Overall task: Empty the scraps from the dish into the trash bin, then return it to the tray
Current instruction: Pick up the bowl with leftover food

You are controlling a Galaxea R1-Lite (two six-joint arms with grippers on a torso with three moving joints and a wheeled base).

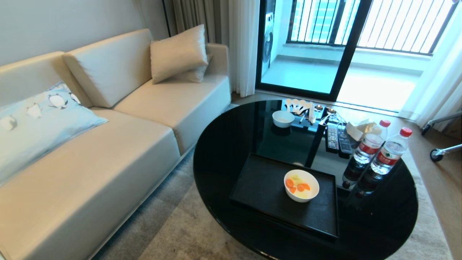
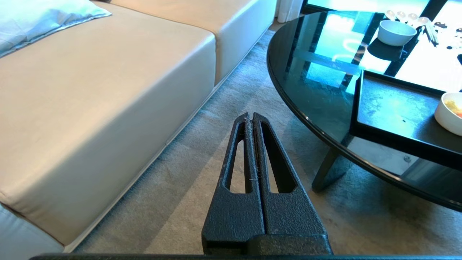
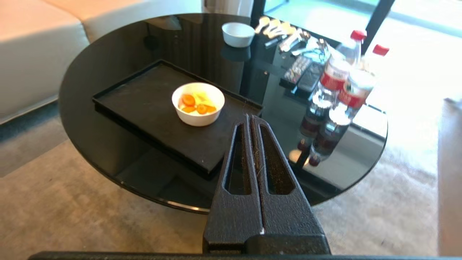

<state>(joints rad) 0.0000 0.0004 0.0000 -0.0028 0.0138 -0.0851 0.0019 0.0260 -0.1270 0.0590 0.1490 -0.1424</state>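
The dish (image 1: 301, 185), a small white bowl, sits on the black tray (image 1: 263, 187) on the round black table. Inside it lie the scraps (image 1: 297, 185): orange carrot slices and pale yellow-green bits. The right wrist view shows the dish (image 3: 198, 104) on the tray (image 3: 144, 104), with my right gripper (image 3: 250, 116) shut and empty above the table's near edge, short of the dish. My left gripper (image 2: 250, 115) is shut and empty over the carpet between sofa and table; the dish (image 2: 450, 112) is off to its side. The trash bin is out of view. Neither arm shows in the head view.
A second, empty white bowl (image 1: 283, 118) stands at the table's far side beside spoons and chopsticks (image 1: 301, 108). Two water bottles (image 1: 379, 151) and remote controls (image 1: 337, 141) occupy the right part. A beige sofa (image 1: 108, 144) runs along the left.
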